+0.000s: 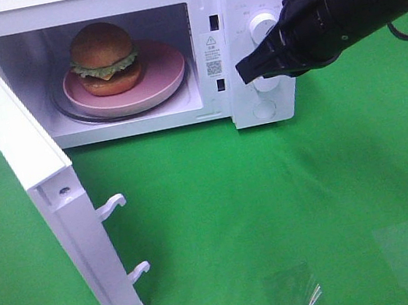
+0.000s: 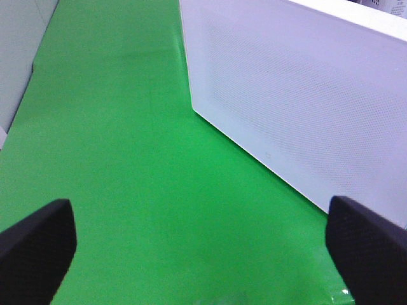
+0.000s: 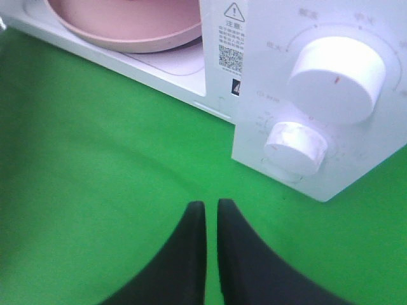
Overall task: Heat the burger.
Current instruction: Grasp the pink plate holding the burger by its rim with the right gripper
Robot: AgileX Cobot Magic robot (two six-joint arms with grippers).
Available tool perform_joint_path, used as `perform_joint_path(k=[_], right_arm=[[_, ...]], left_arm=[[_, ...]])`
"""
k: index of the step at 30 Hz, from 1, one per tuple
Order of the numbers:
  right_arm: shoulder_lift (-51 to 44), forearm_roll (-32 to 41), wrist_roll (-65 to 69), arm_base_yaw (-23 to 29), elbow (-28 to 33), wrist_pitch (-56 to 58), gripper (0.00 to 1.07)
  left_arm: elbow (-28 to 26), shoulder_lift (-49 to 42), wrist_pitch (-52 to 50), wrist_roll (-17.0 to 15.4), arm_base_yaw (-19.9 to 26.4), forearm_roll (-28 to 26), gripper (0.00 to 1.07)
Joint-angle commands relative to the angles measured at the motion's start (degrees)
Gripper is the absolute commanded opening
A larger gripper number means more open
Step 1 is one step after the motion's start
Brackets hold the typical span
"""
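Exterior high view first: green table cover (image 1: 294, 215) fills everything, and the whole stretch in front of the microwave (image 1: 228, 53) is wide open, lots of room down there. The microwave sits at the back edge with its door (image 1: 33, 167) swung fully out on the left. The door's edge points toward the camera, and two white latch hooks (image 1: 111, 207) stick out of it into the open space.

The right arm comes in from the top right. Its gripper (image 1: 244, 72) hangs just in front of the control panel, tips pressed nearly together with only a thin slit between them and nothing pinched. The right wrist view shows those tips (image 3: 211, 204) over bare green, clear of the panel's lower edge.

The left gripper (image 2: 198, 210) only shows in its own wrist view. Its fingers are spread wide at both corners of that picture, with nothing between them but green, and a white dotted panel (image 2: 305, 95) stands off to one side. Can't tell which face of the microwave that is.

Inside the cavity, a pink plate (image 1: 163, 77) rests on the glass turntable (image 1: 79, 114), and its rim is near the opening's right edge. The burger (image 1: 104, 58) sits on the left half of the plate, with headroom above the bun.

Smallest bits: a big knob (image 3: 337, 76) above a small knob (image 3: 296, 146).
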Motion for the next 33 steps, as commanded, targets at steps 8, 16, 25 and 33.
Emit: perform_joint_path(k=[8,16,25,33], right_arm=[[-0.5,-16.2,-16.3,-0.3,-2.5,2.8,0.08],[-0.5,-17.3,-31.7,-0.3,-2.5,3.2,0.09],[-0.5,-12.2,-60.9,-0.3,-2.8,21.1,0.12],[-0.5,-11.0,-61.5,-0.3,-2.8,21.7,0.19]], left_arm=[[0.1,-0.1,-0.3,-0.2,0.1,0.2,1.0],[0.1,-0.1,-0.3,-0.2,0.1,0.2,1.0],[0.1,-0.1,-0.3,-0.2,0.1,0.2,1.0],[0.1,-0.1,-0.3,-0.2,0.1,0.2,1.0]])
